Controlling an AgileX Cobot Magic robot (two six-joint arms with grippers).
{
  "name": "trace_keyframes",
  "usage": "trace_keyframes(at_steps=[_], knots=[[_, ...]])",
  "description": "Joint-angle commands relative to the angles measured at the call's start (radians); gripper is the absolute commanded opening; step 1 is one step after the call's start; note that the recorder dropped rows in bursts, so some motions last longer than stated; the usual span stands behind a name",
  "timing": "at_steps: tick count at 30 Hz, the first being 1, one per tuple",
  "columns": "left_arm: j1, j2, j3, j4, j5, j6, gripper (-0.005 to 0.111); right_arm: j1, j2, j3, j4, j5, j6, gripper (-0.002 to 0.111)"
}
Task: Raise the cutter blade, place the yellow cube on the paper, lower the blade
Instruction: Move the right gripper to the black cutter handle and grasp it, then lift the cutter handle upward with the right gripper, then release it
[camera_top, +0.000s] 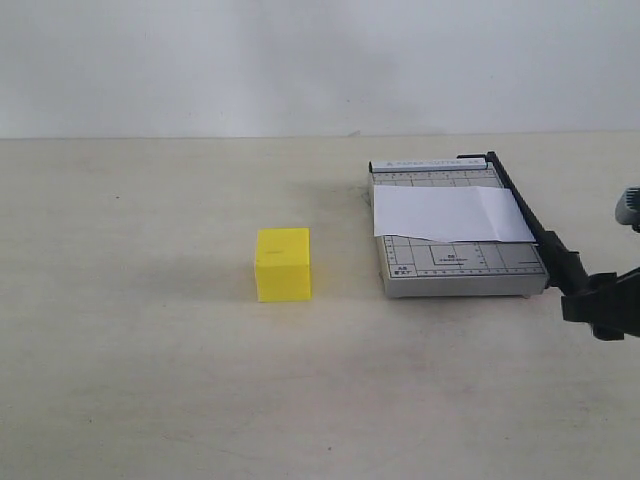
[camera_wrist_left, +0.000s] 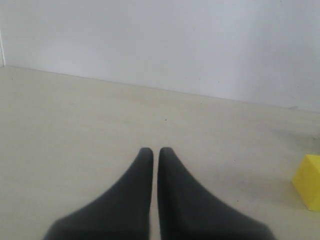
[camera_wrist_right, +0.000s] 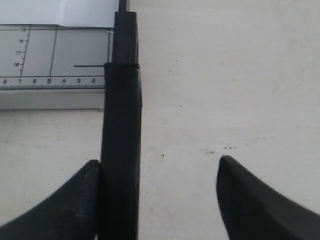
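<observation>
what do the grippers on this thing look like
The left gripper and right gripper match: two matte black fingers each, broad at the base, curving to narrow rounded tips. No markings or cables show.

The left pincer (camera_wrist_left: 155, 151) is held raised and level, its two dark fingers (camera_wrist_left: 140, 190) pressed together with only a thin slit between them. The right pincer (camera_wrist_right: 159, 162) is spread wide, tips well apart. Its arm reaches in low from the right side.
</observation>
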Motion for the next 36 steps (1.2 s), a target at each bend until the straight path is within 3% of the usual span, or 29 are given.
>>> trace_keyframes(at_steps=[1,3,13,15,18,36], knots=[[-0.004,-0.004,0.003,0.001,-0.004,-0.008,0.004,-0.001,-0.001,0.004,0.003,0.003,-0.001,0.041],[-0.004,-0.004,0.003,0.001,-0.004,-0.008,0.004,-0.001,-0.001,0.004,0.003,0.011,-0.001,0.036],[-0.004,-0.004,0.003,0.001,-0.003,-0.008,0.004,-0.001,-0.001,0.004,0.003,0.029,-0.001,0.034],[-0.004,-0.004,0.003,0.001,-0.003,-0.008,0.004,-0.001,-0.001,0.004,0.003,0.029,-0.001,0.024],[-0.004,-0.004,0.003,0.001,-0.003,-0.008,0.004,-0.001,-0.004,0.004,0.003,0.031,-0.001,0.001],[-0.004,-0.004,0.003,0.001,-0.003,-0.008,0.004,-0.001,-0.134,0.003,0.003,0.016,0.005,0.0]])
